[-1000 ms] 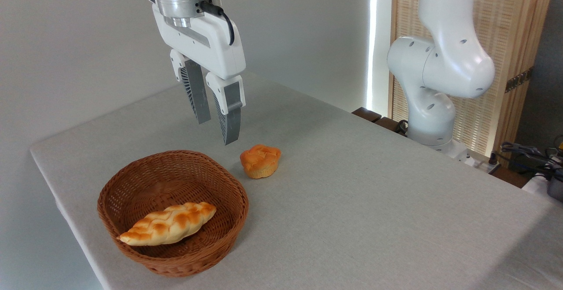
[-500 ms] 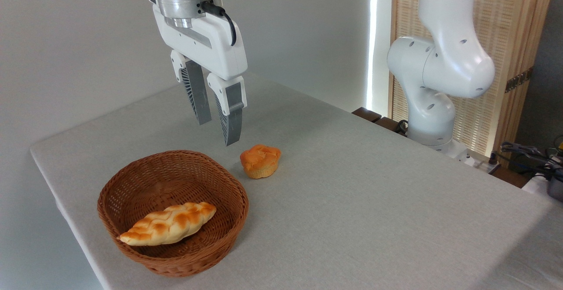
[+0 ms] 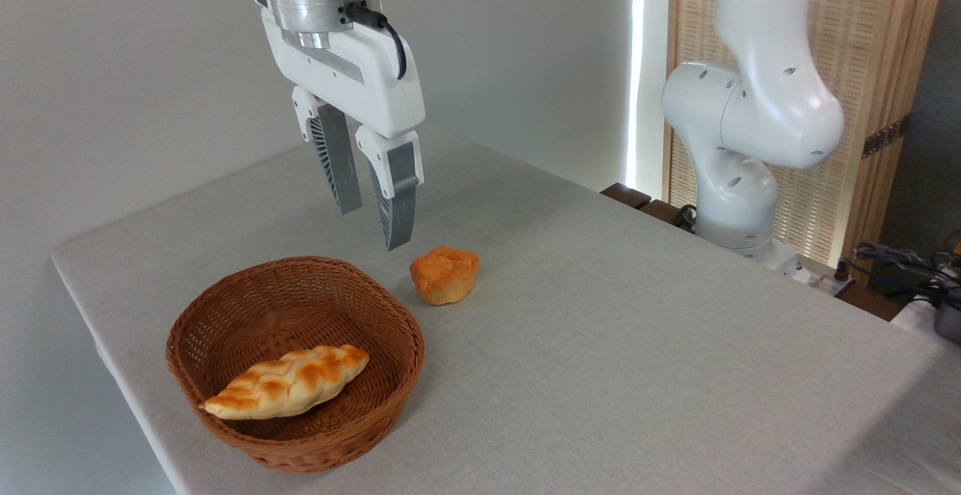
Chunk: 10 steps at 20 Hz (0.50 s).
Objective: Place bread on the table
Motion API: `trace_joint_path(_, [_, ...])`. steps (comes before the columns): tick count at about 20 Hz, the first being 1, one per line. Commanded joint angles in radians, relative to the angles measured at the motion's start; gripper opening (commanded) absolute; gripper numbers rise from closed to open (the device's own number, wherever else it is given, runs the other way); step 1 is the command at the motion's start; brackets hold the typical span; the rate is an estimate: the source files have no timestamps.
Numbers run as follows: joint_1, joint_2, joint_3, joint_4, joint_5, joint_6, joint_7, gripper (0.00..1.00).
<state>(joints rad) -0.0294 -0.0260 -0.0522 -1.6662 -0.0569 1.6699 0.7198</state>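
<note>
Nearest me on the left, the wicker basket (image 3: pixel 294 363) sits on the grey surface (image 3: pixel 601 345) with only the braided loaf (image 3: pixel 287 380) lying in its near half. Just past the basket's far right rim, apart from it, the bread (image 3: pixel 444 274) rests upright on the cloth, cracked top up, paler base down. So I judge the job as good as done: the bun is out of the basket and on the surface.

Farther back and higher, the hand (image 3: pixel 369 215) hangs in the air, empty, its two grey fingers (image 3: pixel 398 209) pointing down with a moderate gap between them, holding nothing. Over the last second it has crept a little to the right and hardly changed height; the bun has not stirred in that time, nor has the loaf. That tells me the release is finished and the arm is only drifting clear.

The bun lies below the fingertips and slightly to their right, nearer to me than the hand seems to be, with clear air between them. Nothing touches it. Beyond, at the far right edge of the surface, stands the white arm base (image 3: pixel 739 142).
</note>
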Motion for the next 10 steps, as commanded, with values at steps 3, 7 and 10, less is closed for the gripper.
trace_joint_path(3, [-0.027, 0.006, 0.02, 0.02, 0.015, -0.027, -0.023, 1.0])
trace_joint_path(7, [-0.032, 0.006, 0.022, 0.02, 0.015, -0.027, -0.023, 1.0])
trace_joint_path(10, [-0.032, 0.006, 0.022, 0.02, 0.015, -0.027, -0.016, 1.0])
